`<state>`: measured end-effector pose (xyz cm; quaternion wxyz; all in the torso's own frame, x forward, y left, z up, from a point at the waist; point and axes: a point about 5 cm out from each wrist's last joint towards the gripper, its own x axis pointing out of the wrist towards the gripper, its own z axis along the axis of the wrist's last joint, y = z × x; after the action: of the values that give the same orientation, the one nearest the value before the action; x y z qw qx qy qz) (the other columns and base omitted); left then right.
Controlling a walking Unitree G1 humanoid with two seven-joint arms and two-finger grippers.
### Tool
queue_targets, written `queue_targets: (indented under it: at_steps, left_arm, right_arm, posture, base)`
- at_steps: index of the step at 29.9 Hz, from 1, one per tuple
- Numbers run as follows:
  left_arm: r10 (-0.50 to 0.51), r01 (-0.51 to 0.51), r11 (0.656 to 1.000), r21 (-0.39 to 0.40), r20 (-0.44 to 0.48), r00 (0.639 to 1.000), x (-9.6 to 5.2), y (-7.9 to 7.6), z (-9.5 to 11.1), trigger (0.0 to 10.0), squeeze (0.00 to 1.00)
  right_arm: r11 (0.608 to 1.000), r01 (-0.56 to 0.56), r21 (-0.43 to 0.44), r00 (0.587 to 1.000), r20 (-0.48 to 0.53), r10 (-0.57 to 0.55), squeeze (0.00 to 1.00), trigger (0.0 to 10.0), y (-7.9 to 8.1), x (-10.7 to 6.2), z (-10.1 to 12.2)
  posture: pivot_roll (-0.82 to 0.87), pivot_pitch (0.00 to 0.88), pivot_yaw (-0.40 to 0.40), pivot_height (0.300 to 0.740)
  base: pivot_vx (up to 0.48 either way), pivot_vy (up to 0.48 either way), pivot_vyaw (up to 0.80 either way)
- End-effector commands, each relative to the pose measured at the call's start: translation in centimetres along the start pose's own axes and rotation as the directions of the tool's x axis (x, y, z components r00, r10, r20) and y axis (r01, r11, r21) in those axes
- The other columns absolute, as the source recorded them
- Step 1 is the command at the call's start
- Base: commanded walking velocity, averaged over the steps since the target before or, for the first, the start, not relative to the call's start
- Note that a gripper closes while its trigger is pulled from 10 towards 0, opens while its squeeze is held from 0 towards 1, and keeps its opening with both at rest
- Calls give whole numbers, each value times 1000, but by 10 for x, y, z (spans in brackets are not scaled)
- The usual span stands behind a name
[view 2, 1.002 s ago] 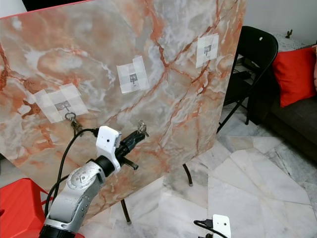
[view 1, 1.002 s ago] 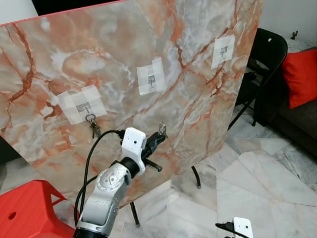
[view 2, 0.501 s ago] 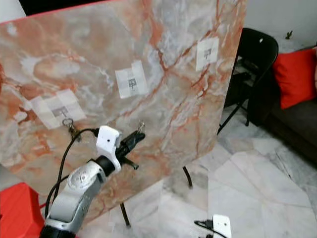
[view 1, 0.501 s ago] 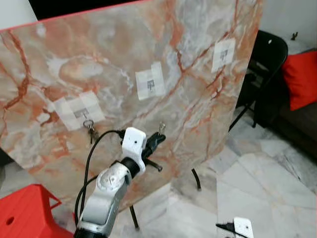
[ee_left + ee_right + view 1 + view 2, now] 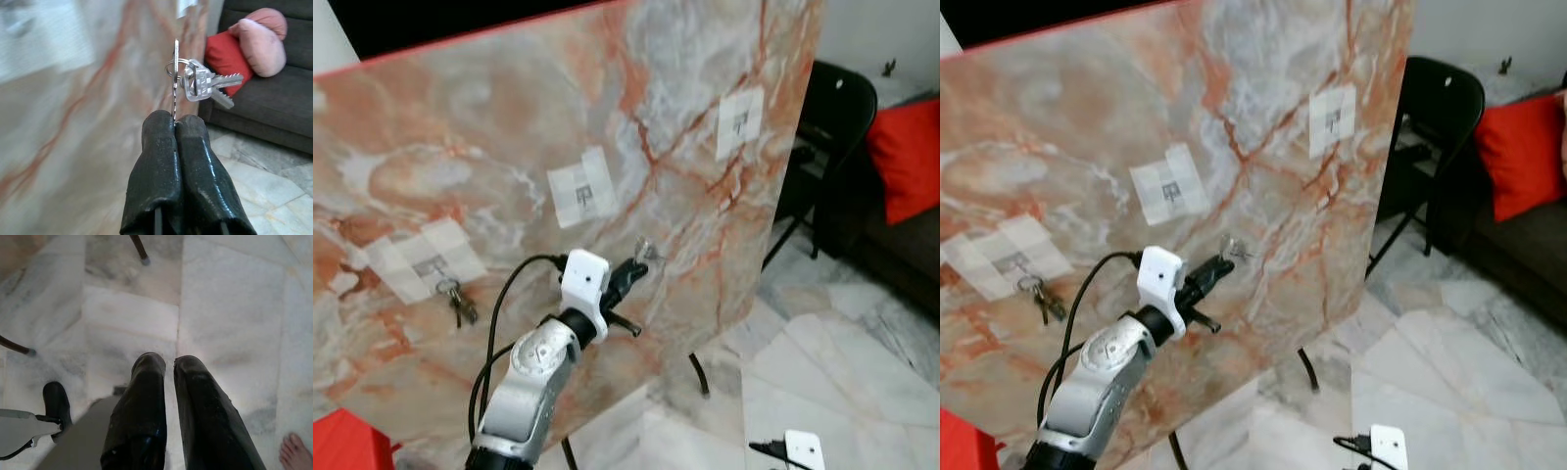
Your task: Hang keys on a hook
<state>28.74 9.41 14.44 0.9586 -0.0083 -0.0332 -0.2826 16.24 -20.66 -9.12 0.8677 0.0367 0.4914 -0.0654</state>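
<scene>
We held the keys (image 5: 203, 81) pinched in our left gripper (image 5: 174, 128) just before the marble board (image 5: 509, 166), below its middle hook (image 5: 579, 194), while our right gripper (image 5: 166, 363) hung closed.

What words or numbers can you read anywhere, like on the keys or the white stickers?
None can be read.
Keys in the left pincer: any stamp is too blurred.
White patches on the marble board: small grey marks, no legible letters.
</scene>
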Motion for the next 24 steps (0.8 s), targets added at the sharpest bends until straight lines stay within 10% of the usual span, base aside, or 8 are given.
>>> queue_targets:
  at_steps: [1,24]
  left_arm:
    - [18,-18,1000,2,-5,1000,-3,4,-2,10000,0]
    - [46,-20,957,-290,82,996,20,18,17,10000,0]
  right_arm:
    - [1000,-14,3,1000,-20,14,0,10000,5,-1,-7]
    - [1000,-13,5,1000,-19,13,0,10000,5,0,-7]
  posture:
    - [-42,0,43,734]
    - [-47,0,41,734]
  base:
    - [0,0,0]
    - [0,0,0]
